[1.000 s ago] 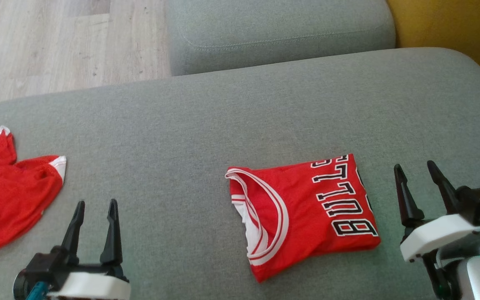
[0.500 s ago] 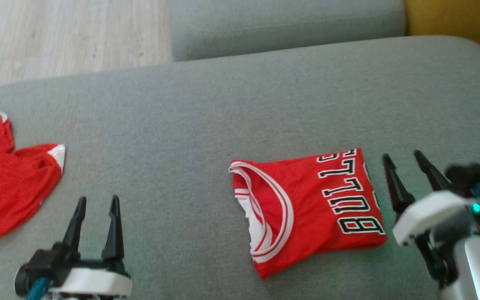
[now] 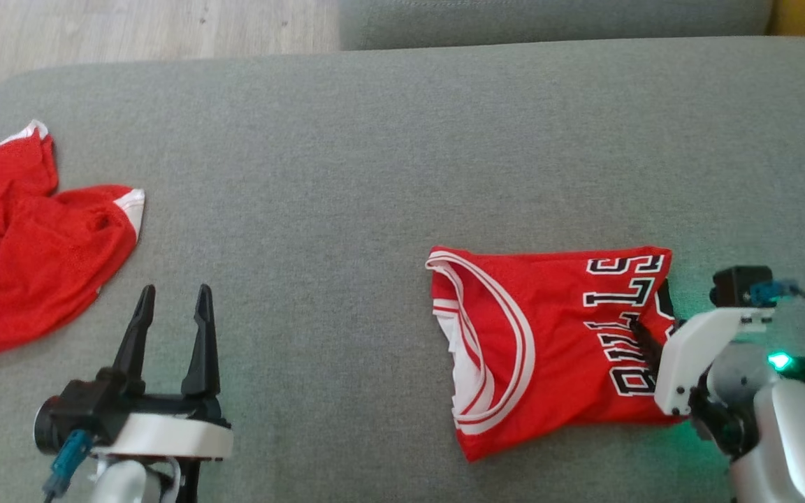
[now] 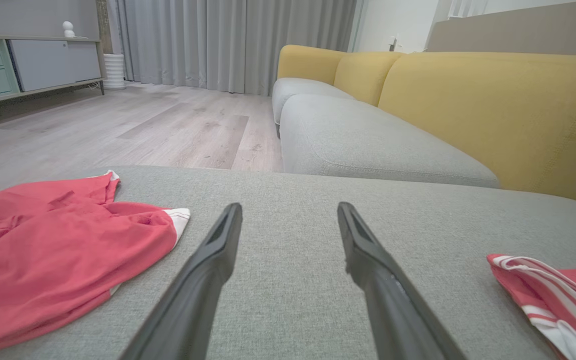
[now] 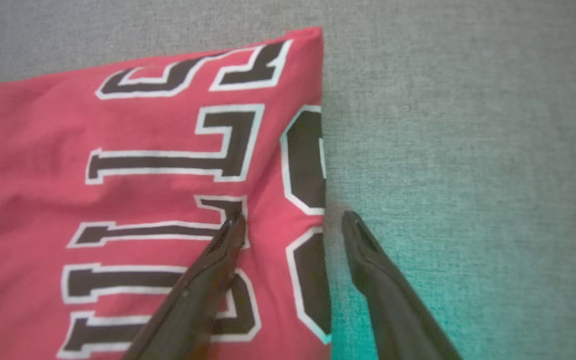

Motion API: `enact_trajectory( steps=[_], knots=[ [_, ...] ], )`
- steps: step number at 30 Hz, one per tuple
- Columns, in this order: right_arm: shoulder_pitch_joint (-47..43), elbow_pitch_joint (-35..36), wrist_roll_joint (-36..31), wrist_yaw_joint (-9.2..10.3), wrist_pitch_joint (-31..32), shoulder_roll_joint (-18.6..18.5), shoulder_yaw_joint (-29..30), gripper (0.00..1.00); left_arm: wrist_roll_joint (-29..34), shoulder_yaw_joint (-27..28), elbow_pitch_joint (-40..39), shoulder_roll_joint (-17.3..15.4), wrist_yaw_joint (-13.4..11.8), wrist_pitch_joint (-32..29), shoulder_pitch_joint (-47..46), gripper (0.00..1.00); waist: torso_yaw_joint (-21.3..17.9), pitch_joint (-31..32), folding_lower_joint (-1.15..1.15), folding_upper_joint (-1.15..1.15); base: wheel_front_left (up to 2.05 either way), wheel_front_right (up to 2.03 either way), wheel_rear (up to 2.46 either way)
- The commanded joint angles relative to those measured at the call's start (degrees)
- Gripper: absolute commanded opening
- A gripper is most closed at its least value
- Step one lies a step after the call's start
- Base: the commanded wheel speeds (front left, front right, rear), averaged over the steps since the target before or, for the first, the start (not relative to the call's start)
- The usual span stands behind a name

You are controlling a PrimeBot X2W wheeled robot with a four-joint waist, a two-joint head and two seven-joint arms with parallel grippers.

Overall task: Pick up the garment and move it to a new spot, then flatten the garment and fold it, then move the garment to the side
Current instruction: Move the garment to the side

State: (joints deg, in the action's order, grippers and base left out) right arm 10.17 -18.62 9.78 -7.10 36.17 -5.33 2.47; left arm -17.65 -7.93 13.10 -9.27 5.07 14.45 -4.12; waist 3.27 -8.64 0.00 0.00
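We are judging the fold done, so the step in hand is shifting the folded jersey (image 3: 556,328) to the side; it is lying flat at about 4 o'clock on the grey cushion (image 3: 374,175), collar toward 9 o'clock. The right fingers (image 5: 203,285) are standing wide and holding nothing, straddling the jersey's 3 o'clock edge; one is hanging over the lettering, the other over bare cushion just beside it; whether either is touching we cannot tell. To do this well, we are aiming to pinch every layer together, then carry the stack low so nothing is unfolding, steering away from the loose red garment (image 3: 32,265) at 9 o'clock. The right wrist is pitching steeply downward; the left fingers (image 3: 201,342) are hovering wide and empty at 7 o'clock, pointing toward 12.
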Motion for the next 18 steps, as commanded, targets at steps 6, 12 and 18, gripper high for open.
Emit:
enact_trajectory(
  steps=[6, 12, 18],
  knots=[
    [1.3, 0.8, 2.0, -0.39, 6.2, -0.7, -5.1, 0.0, 0.6, 2.1, -1.9, -0.3, 0.1, 0.5, -2.9, 1.0, -0.9, -0.9, 0.0, 0.0, 0.0, 0.0, 0.0],
    [8.5, 6.1, 3.9, -0.39, 2.3, -8.4, -14.0, 0.0, 0.7, 3.2, -3.4, -0.6, 0.3, 0.5, -3.7, 1.0, -5.5, -3.6, 0.0, 0.0, 0.0, 0.0, 0.0],
    [20.4, 5.1, 5.7, -0.39, -2.5, -17.2, -19.7, 0.0, 1.5, 3.7, -5.6, -1.3, 0.8, 0.5, -6.2, 1.0, -11.9, -7.8, 0.0, 0.0, 0.0, 0.0, 0.0]
  ],
)
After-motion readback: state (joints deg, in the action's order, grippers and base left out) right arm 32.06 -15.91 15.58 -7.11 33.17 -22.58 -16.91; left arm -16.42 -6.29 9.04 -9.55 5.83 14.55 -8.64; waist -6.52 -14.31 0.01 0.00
